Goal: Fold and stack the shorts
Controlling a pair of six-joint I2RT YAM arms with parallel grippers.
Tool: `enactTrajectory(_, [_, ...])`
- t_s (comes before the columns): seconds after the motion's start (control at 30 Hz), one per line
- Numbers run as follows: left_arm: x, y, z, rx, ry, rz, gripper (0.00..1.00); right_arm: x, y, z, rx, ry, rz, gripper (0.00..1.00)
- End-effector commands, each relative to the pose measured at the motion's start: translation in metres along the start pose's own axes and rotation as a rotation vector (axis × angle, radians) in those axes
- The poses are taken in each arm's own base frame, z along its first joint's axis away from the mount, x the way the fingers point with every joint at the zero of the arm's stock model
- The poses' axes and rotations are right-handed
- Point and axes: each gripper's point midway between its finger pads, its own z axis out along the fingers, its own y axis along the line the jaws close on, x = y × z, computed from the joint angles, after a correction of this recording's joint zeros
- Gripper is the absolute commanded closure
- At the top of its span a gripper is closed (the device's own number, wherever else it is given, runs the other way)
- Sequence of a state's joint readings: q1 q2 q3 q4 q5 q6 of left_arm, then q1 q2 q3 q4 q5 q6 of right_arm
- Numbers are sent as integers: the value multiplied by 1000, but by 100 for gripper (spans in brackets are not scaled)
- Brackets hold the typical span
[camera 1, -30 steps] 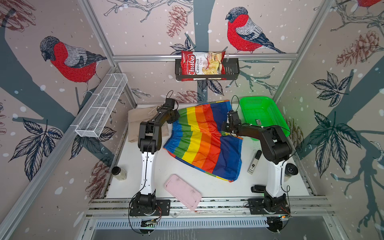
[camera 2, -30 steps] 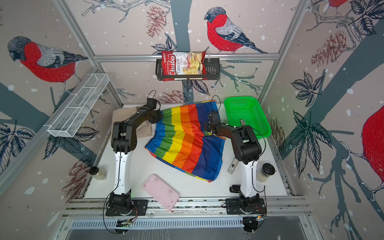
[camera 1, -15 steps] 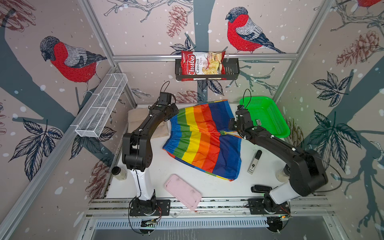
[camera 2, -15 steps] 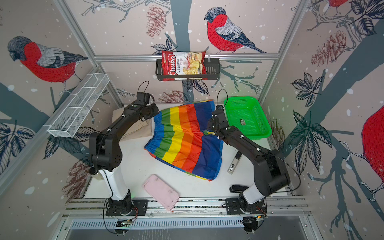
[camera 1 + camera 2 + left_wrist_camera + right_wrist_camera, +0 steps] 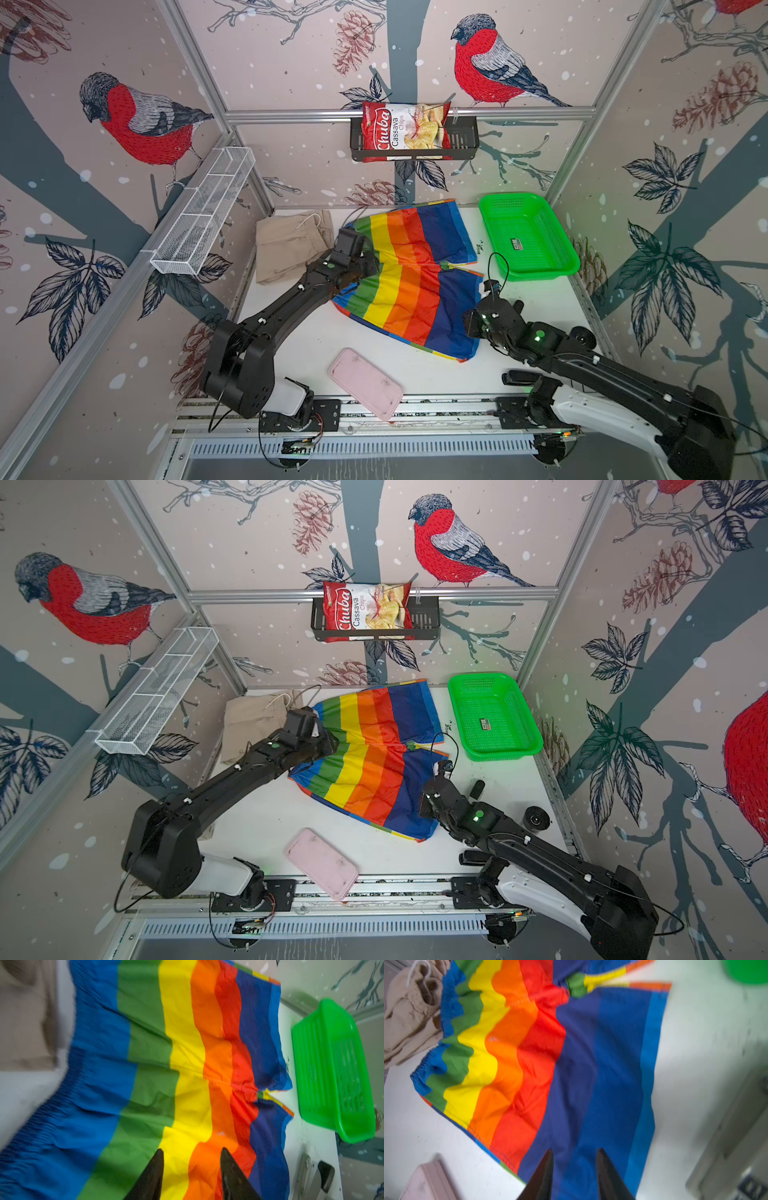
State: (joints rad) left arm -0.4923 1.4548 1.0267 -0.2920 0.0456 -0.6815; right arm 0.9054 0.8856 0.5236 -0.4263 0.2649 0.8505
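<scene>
while both arms reach over the white table [image 5: 291, 349], the striped shorts [image 5: 409, 286] lie spread flat at its centre in both top views. the waistband points toward 9 o'clock and the two leg hems toward 3 o'clock, with a slit between the legs. the bands run blue, green, yellow, orange, red, then dark blue. the beige shorts [image 5: 291, 245] lie folded at 10 o'clock by the back corner, a white drawstring looped on top. they seem to lie just clear of the striped waistband, though the left arm covers that spot in the top views and the wrist pictures are blurred.

the left gripper [image 5: 191, 1149] hovers above the striped cloth on the waistband side, about 9 o'clock of the shorts. its two dark fingers stand apart with only yellow and orange cloth showing between them, so the claw is open and holds nothing. the right gripper [image 5: 574, 1149] hangs over the nearer leg at about 4 o'clock of the shorts, above the dark blue band near the hem. its fingers too are parted and empty.

a green mesh basket [image 5: 540, 272] stands at 2 o'clock, just beside the leg hems. a pink tray [image 5: 365, 382] lies at 6 o'clock on the front edge, apart from the shorts. on the back wall at 12 o'clock a bag of cassava chips [image 5: 405, 131] rests in a black rack [image 5: 467, 139].
</scene>
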Motion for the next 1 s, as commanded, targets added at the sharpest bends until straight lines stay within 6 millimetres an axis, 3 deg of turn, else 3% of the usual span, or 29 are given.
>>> enactTrajectory(0.0, [14, -23, 15, 51, -3, 4, 56, 31, -22, -3, 92, 56, 100, 59])
enactTrajectory(0.17, [57, -58, 41, 91, 85, 74, 57, 65, -19, -1, 104, 102, 101, 57])
enactTrajectory(0.4, [96, -92, 78, 147, 210, 110, 59, 79, -5, 6, 83, 84, 110, 53])
enactTrajectory(0.6, [118, -101, 98, 154, 268, 134, 59, 92, -7, 17, 106, 114, 122, 51])
enactTrajectory(0.83, [115, -107, 105, 157, 268, 166, 59, 87, -6, 18, 128, 87, 153, 46])
enactTrajectory(0.97, [128, -103, 114, 160, 311, 162, 60, 92, -6, 16, 92, 96, 201, 47])
